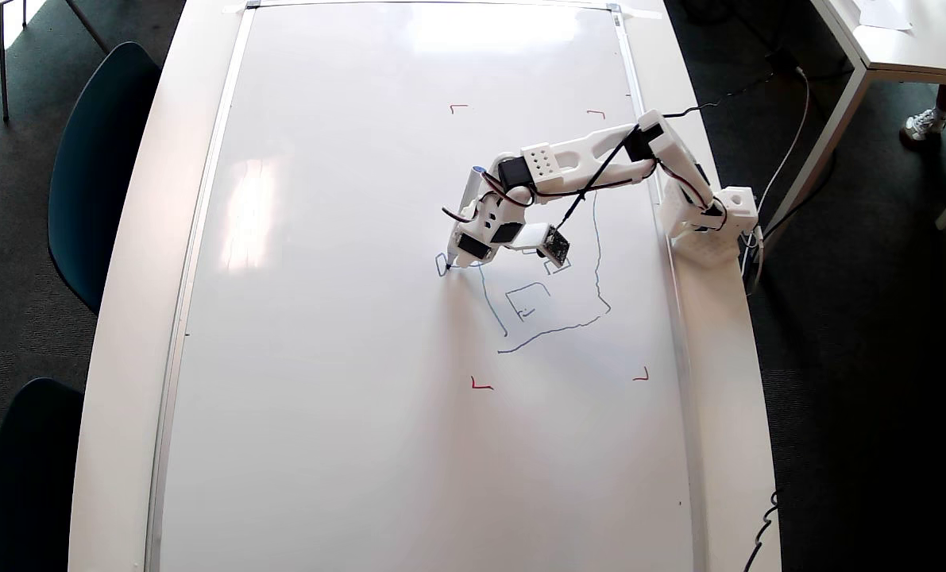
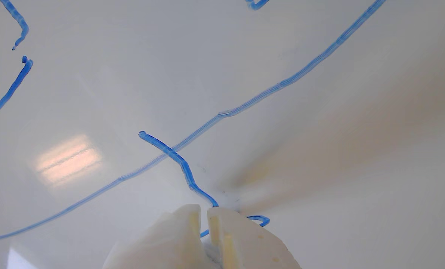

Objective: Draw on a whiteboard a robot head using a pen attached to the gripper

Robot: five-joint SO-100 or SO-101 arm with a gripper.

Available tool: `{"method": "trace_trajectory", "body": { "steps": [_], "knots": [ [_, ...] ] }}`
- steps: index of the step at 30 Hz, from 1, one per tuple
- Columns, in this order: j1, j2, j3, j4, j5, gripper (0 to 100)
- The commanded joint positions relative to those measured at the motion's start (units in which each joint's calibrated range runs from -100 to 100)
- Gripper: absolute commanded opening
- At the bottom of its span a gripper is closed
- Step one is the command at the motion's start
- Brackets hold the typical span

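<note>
The whiteboard [image 1: 345,318] covers most of the table. The robot head [image 1: 552,327] is a lopsided blue outline right of centre, with a small rectangle [image 1: 512,295] inside and a little box [image 1: 442,264] outside its left side. My white gripper [image 1: 457,254] points down at that box, shut on the pen [image 1: 468,195], whose blue cap end sticks up behind. The dark tip touches the board beside the box. In the wrist view the gripper [image 2: 203,224] shows two white fingers [image 2: 237,239] nearly together. Blue lines [image 2: 181,164] cross just ahead of them on the whiteboard [image 2: 319,168], and the tip is hidden.
Red corner marks [image 1: 458,107] [image 1: 641,375] frame the drawing area. The arm's base [image 1: 711,226] is clamped at the table's right rim, with cables trailing off. Two dark chairs [image 1: 99,159] stand at the left. Another table [image 1: 901,40] and a person's shoe [image 1: 925,123] are at top right.
</note>
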Motion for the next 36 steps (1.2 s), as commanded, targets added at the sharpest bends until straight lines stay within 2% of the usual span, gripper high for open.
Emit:
{"method": "trace_trajectory", "body": {
  "steps": [1, 15, 22, 34, 36],
  "knots": [
    [-0.13, -5.67, -1.66, 0.30, -0.25, 1],
    [3.19, -31.46, 4.52, 0.38, -7.75, 1],
    [2.89, -54.64, 26.68, 0.12, -12.96, 1],
    [3.34, -93.92, 62.19, -1.01, -13.02, 1],
    [4.00, -98.05, 66.37, -3.87, -13.18, 1]
  ]
}}
